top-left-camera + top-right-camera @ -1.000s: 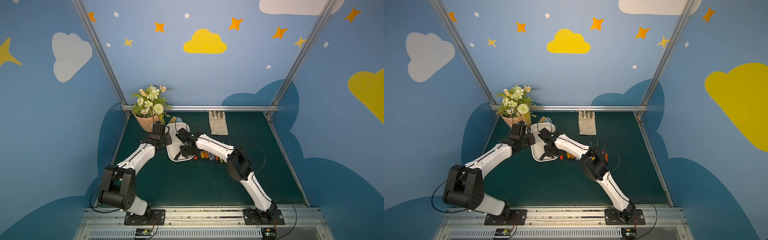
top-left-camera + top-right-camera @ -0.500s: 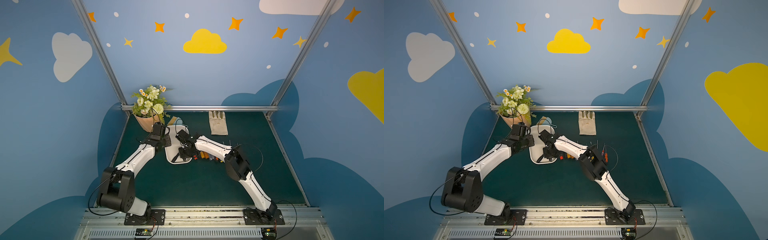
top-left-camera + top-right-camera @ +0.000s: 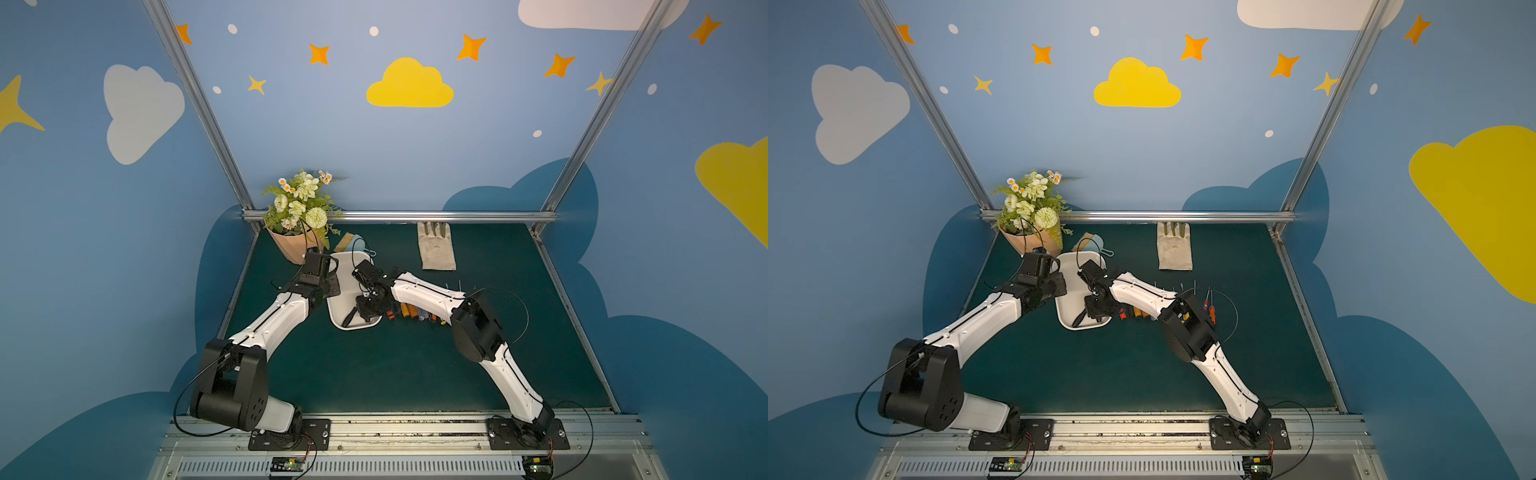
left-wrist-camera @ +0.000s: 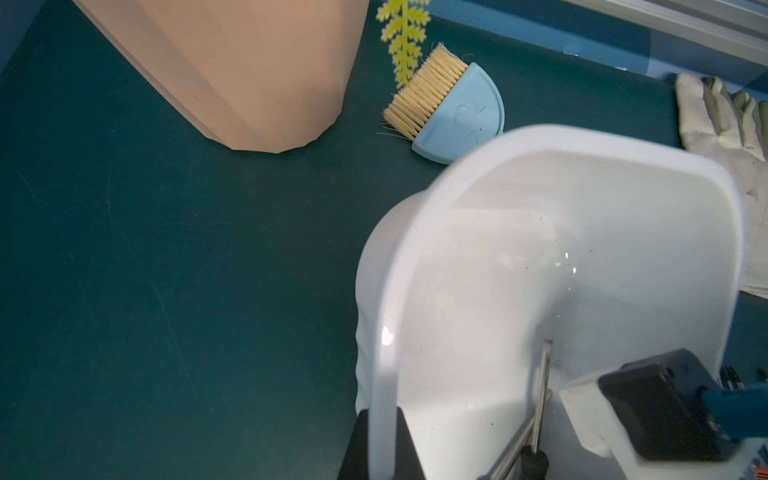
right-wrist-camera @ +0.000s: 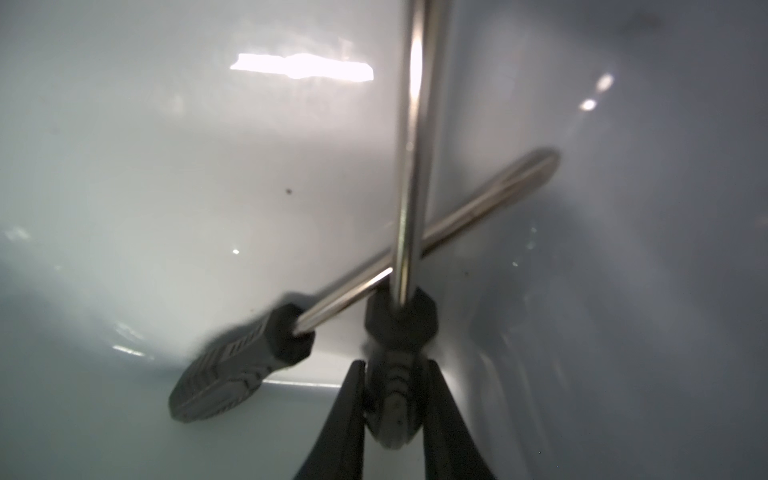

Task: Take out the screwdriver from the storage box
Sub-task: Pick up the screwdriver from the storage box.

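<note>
On the green desk [image 3: 374, 374], toward 10 o'clock from its middle in both top views, the white storage box [image 3: 345, 299] [image 3: 1069, 305], long axis running 12 to 6. Clamped shut over its 9 o'clock long rim, one finger outside the wall and one inside: the left tool [image 4: 383, 432]. Down in the box's 6 o'clock end, the right tool [image 5: 394, 370], jaws narrowed to a slim gap and pressed against both sides of the grey-black handle of a screwdriver [image 5: 409, 216], steel shaft pointing straight away from the fingers. Under that shaft and crossing it, a second screwdriver [image 5: 232, 370], lying on the box floor, black ribbed handle free of the fingers. Both inside the box, neither clear of its walls. Just beside the box at 3 o'clock, a row of screwdrivers [image 3: 411, 311] with orange and yellow handles on the desk. At 12 o'clock from the box, a small blue brush [image 4: 449, 108]; at 11 o'clock, a peach flower pot [image 3: 291, 249]; well apart at 1 o'clock, a pale glove [image 3: 436, 251] by the far rail
</note>
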`<action>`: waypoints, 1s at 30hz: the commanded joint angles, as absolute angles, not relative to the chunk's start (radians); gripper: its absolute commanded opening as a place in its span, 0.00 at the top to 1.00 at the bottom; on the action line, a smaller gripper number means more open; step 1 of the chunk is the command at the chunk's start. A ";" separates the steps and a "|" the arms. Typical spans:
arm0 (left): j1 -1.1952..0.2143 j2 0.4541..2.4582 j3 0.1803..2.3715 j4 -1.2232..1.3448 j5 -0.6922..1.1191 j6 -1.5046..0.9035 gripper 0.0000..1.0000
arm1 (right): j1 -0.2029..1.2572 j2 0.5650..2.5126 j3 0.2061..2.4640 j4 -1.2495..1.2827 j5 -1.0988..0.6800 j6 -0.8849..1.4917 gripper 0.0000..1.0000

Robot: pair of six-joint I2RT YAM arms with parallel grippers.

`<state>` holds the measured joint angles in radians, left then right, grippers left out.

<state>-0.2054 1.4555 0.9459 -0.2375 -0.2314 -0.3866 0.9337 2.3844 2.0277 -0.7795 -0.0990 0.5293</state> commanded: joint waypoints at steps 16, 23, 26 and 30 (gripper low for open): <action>-0.192 1.442 0.952 -0.193 -0.299 -0.357 0.98 | 0.935 2.224 1.965 -0.780 -0.067 0.466 1.00; -0.187 1.456 0.959 -0.197 -0.306 -0.356 0.98 | 0.934 2.177 1.955 -0.761 -0.090 0.451 1.00; -0.181 1.456 0.959 -0.196 -0.305 -0.358 0.98 | 0.936 2.151 1.942 -0.747 -0.093 0.449 1.00; -0.175 1.457 0.956 -0.195 -0.289 -0.366 0.98 | 0.933 2.122 1.951 -0.752 -0.117 0.448 1.00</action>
